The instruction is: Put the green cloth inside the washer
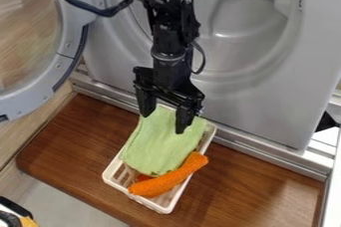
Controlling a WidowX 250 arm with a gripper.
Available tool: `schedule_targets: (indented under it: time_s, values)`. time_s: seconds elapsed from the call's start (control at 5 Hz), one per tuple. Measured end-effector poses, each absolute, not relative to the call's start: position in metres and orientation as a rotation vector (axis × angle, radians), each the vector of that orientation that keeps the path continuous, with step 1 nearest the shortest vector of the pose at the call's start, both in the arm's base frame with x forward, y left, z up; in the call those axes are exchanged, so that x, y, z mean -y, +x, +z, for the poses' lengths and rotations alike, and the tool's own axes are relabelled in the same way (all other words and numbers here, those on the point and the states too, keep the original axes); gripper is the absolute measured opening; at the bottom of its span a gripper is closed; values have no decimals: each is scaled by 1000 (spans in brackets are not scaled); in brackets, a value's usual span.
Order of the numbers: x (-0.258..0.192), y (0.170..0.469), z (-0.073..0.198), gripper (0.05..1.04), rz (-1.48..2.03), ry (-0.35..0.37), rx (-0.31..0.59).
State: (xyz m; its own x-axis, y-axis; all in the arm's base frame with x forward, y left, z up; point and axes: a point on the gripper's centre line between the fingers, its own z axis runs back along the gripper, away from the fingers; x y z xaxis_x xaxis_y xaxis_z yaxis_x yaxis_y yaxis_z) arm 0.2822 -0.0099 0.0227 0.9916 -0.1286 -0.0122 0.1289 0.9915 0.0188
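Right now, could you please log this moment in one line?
gripper: open, at green cloth | cloth: in basket beside orange carrot | washer door: open | task: cloth not yet inside washer

1. Here's the gripper (162, 124), pointing down, fingers spread apart right over the green cloth (160, 146).
2. Under it sits the white basket (112, 175), cloth inside, carrot (166, 178) lying just beyond the cloth, farther from the gripper.
3. Below all that, the brown wooden board (73, 146)!
4. Behind the gripper, there's the grey washer (266, 116), its round opening facing out.
5. And the door (57, 71) swings wide, picture-left of the gripper.
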Motion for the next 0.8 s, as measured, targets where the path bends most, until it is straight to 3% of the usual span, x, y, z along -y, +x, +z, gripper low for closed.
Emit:
schedule_targets:
  time_s: [0.2,0.6,0.8]
  values:
    - [9,278,16,1001,-130,21,-36]
    - [-25,274,22,1001,-124,104,104]
    - [-38,279,22,1001,-88,108,136]
